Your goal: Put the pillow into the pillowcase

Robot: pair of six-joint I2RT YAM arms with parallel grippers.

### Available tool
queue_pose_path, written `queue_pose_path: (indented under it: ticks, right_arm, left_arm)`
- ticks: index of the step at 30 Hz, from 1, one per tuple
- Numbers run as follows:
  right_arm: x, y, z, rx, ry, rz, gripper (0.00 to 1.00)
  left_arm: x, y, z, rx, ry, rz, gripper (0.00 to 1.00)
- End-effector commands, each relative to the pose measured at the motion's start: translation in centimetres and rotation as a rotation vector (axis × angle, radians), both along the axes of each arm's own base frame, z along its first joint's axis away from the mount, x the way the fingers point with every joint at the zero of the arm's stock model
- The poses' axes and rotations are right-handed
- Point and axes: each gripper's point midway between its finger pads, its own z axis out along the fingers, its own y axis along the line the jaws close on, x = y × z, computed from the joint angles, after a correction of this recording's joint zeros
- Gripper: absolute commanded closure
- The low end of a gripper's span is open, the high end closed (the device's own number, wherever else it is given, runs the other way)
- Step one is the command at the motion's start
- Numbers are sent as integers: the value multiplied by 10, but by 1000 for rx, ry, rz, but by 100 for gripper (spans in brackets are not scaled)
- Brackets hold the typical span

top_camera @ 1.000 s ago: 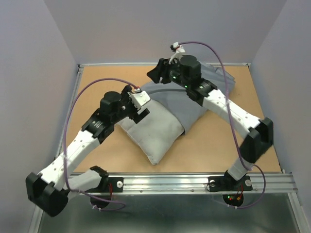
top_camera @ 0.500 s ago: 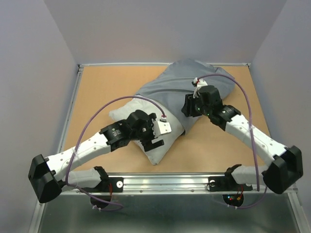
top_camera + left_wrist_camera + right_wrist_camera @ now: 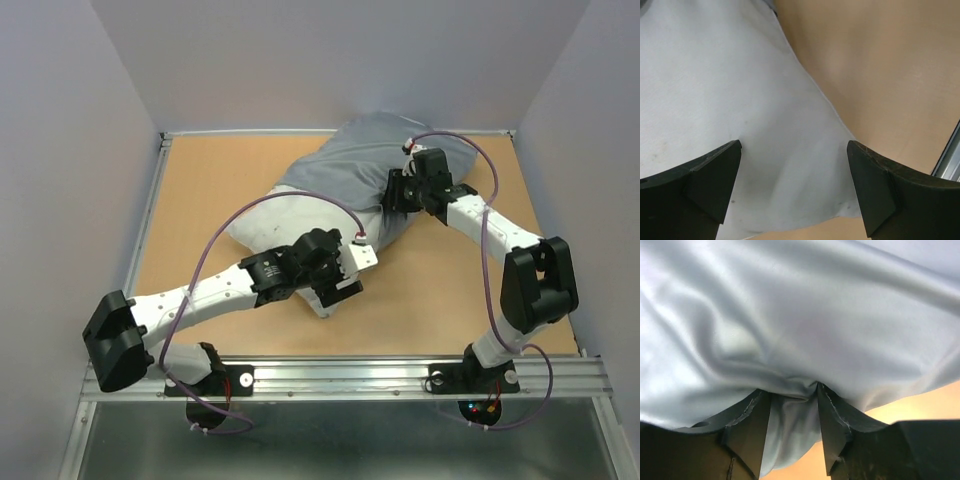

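Observation:
The off-white pillow lies slantwise on the table, its far half inside the blue-grey pillowcase, which bulges toward the back wall. My left gripper hovers over the pillow's near pointed corner, jaws wide open, with pillow fabric below and between them and nothing gripped. My right gripper sits at the pillowcase's right edge. In the right wrist view a bunched fold of the pillowcase lies loose between its part-open fingers, and the rest of the cloth drapes over the fingertips.
The brown tabletop is bounded by grey walls on three sides. A metal rail runs along the near edge and shows at the right of the left wrist view. Purple cables loop over both arms.
The left gripper has swung from the pillow's left side to its near corner. The right gripper has come down onto the pillowcase edge and is part open there, and the case now bulges further back.

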Motion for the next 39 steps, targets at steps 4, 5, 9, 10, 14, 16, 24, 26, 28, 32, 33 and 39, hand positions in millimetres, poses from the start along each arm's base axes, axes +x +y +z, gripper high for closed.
queue_pose_path:
  ticks: [4,5,9,10,14,16,24,26,28,32,33,39]
  right_arm:
    - [-14,13,81,167,-166,45,45]
    - [-22,10,83,170,-165,41,45]
    - [-72,-4,85,179,-154,46,41]
    - [-80,-8,81,175,-145,37,41]
    - [-118,-20,50,166,-72,19,36]
    - [-127,-19,32,173,-26,26,34]
    - [-112,-11,-26,172,74,13,25]
    - [-109,-10,-32,179,66,2,23]
    - [-107,-9,-34,192,62,-6,23]
    - [-86,-14,-40,157,19,-54,25]
    - [-83,-15,-42,153,15,-59,27]
    - [-62,-14,-61,112,17,-65,61]
  left_arm:
    - [7,-18,-22,39,-7,181,1]
    - [12,-13,-33,76,-8,224,1]
    - [31,4,-73,181,-18,335,2]
    - [33,5,-75,173,-20,339,5]
    - [36,-14,-63,89,-16,286,47]
    - [33,-26,-49,27,1,237,82]
    - [34,-53,-11,-99,78,152,100]
    - [39,-54,-7,-103,83,157,100]
    - [42,-55,-8,-102,94,164,100]
    - [50,-58,-2,-132,106,167,100]
    - [53,-58,0,-141,111,173,100]
    - [71,-62,8,-211,181,225,100]
